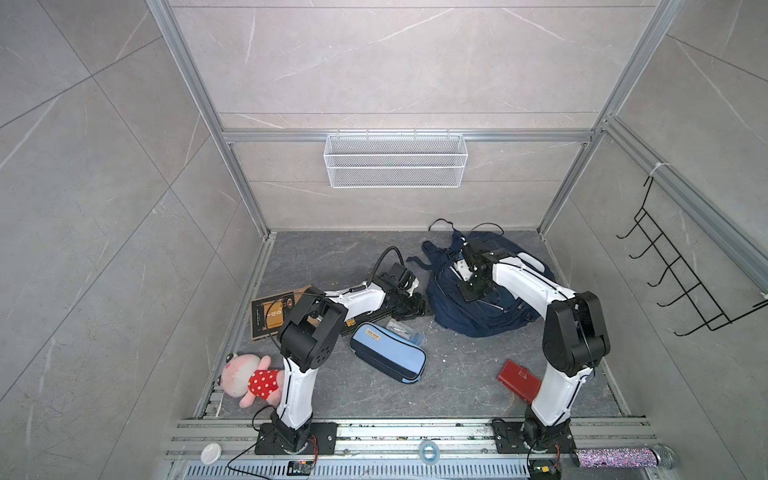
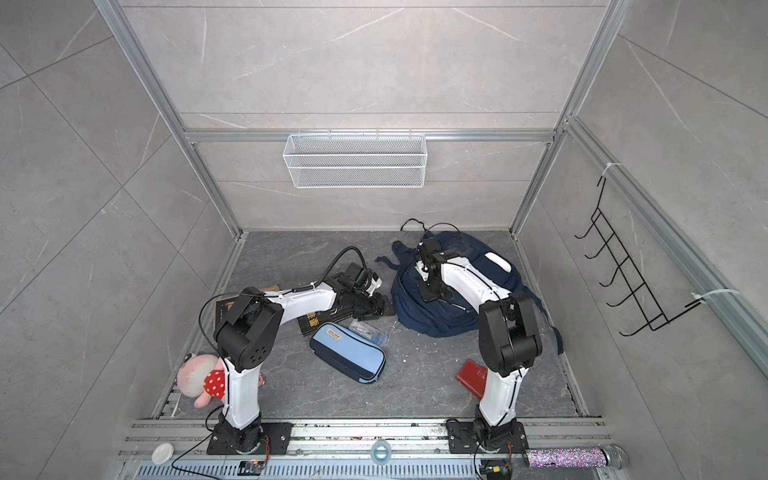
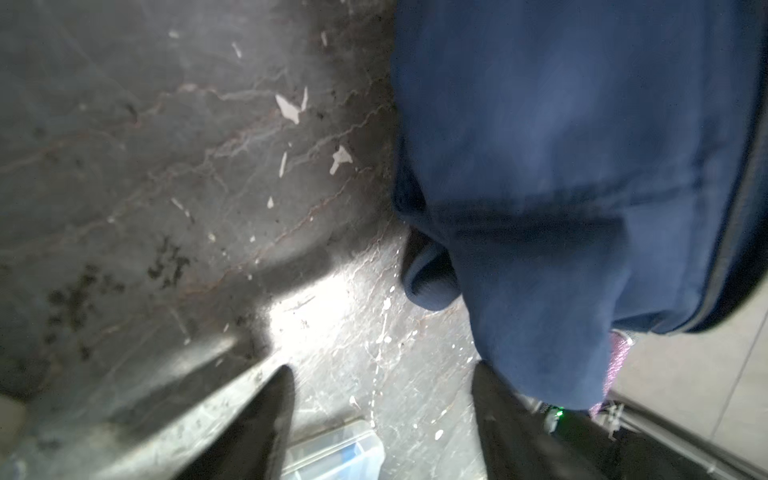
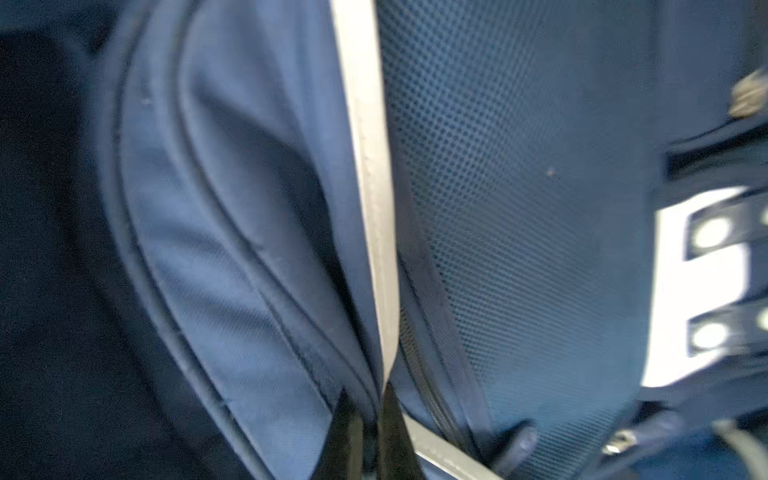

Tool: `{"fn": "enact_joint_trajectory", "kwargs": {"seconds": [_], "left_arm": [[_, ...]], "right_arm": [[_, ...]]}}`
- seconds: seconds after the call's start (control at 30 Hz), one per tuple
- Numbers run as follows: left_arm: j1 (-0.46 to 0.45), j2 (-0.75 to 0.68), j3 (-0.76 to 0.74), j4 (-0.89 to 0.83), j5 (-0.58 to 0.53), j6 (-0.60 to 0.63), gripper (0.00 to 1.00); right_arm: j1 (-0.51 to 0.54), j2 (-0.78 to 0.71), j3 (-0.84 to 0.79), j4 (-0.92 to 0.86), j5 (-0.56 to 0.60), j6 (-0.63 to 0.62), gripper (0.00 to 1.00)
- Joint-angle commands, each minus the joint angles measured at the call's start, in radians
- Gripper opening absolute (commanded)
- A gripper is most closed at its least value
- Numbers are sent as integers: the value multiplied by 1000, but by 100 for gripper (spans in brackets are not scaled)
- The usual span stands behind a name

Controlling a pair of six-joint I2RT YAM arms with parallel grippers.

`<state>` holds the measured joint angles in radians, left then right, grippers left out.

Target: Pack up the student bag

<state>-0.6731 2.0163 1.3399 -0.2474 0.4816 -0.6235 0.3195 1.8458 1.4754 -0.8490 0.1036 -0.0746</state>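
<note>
Two arms at student bag (image 1: 498, 307), slumped at back right of table (image 1: 332, 257). Right gripper (image 4: 368, 390) jaws pinched shut on bag fabric at white stripe (image 4: 365, 166). Left gripper (image 3: 382, 368) jaws wide apart, empty, just beside bag's edge. Step, likely: opening bag. Next: lift held fabric, left takes opposite edge. Pencil case (image 1: 388, 351), book (image 1: 270, 316) not yet packed.

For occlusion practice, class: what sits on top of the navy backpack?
The right gripper, pinching white-striped fabric of the student bag. Its inside and whatever lies beneath are hidden.
</note>
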Motion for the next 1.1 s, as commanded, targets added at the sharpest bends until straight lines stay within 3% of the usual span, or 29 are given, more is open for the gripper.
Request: {"fn": "enact_joint_trajectory", "kwargs": {"seconds": [0.0, 0.07, 0.17, 0.4, 0.5, 0.77, 1.07], "left_arm": [[10, -32, -3, 96, 55, 6, 90], [16, -72, -44, 176, 83, -11, 97], [28, -120, -81, 258, 105, -37, 99], [32, -67, 31, 194, 92, -24, 98], [39, -9, 96, 120, 55, -17, 86], [74, 76, 127, 21, -91, 23, 31], [77, 123, 111, -62, -178, 54, 25]], "right_arm": [[-6, -74, 106, -19, 13, 29, 0], [-6, -64, 154, -38, 0, 26, 0], [-6, -43, 204, -64, -5, 25, 0], [-6, -34, 308, -96, -64, 33, 0], [-6, -39, 361, -117, -71, 31, 0], [-71, -71, 408, -139, -72, 29, 0], [-216, -150, 240, -79, -25, 127, 0]]}}
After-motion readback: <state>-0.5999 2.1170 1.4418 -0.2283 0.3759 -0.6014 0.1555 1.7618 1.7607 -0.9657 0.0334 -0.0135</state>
